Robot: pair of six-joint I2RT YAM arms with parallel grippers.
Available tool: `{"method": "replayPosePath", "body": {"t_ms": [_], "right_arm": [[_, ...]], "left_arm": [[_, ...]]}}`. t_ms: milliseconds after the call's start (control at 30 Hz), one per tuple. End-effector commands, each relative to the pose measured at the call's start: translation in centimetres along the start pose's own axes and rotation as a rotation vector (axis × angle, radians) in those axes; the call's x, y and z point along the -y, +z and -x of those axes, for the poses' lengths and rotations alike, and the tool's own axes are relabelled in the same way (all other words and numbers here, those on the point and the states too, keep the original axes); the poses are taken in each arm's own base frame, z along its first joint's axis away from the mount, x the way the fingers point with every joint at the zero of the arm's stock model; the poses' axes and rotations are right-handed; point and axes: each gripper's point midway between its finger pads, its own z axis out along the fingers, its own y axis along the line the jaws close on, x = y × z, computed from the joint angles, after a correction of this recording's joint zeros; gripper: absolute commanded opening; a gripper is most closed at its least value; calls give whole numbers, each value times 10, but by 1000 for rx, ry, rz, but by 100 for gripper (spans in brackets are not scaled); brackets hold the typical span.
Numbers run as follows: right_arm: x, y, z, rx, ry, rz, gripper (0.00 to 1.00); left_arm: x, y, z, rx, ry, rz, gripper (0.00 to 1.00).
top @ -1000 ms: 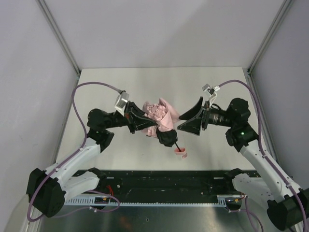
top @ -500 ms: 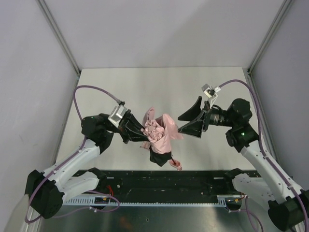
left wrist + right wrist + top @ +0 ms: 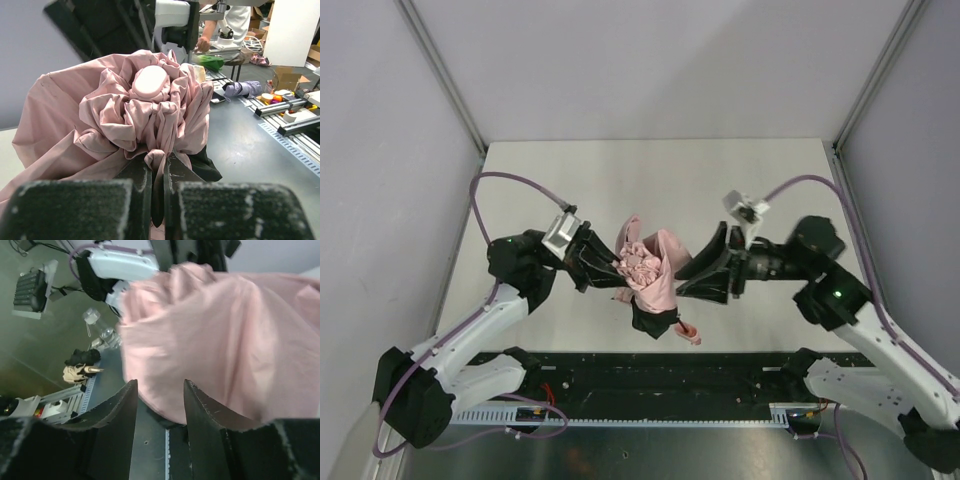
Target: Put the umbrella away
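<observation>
The left gripper point(image 3: 158, 167) clenches the umbrella point(image 3: 655, 272) by its bunched pink fabric mid-frame — likely steadying it for the released right gripper point(image 3: 159, 390) alongside.

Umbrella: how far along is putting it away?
Done: the umbrella is collapsed into a bunch. In hand: the left claw is shut on a fold of its fabric; the right claw is open beside the canopy. Left: the folds are loose, not wrapped or strapped.
</observation>
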Motion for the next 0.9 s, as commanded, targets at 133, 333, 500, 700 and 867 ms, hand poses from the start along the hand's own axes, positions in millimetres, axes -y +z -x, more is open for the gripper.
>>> {"method": "replayPosePath", "body": {"t_ms": [133, 333, 500, 700, 867], "right_arm": [[40, 25, -7, -38, 3, -7, 50], [18, 36, -25, -119, 12, 186, 68], [-5, 33, -35, -123, 20, 300, 90], [-24, 36, -39, -110, 35, 386, 99], [-10, 59, -35, -52, 57, 331, 99]], "left_arm": [[25, 8, 42, 77, 147, -46, 0], [34, 12, 49, 100, 159, -74, 0], [35, 13, 50, 109, 166, -85, 0], [33, 15, 55, 130, 175, -81, 0], [33, 17, 62, 163, 187, -74, 0]]}}
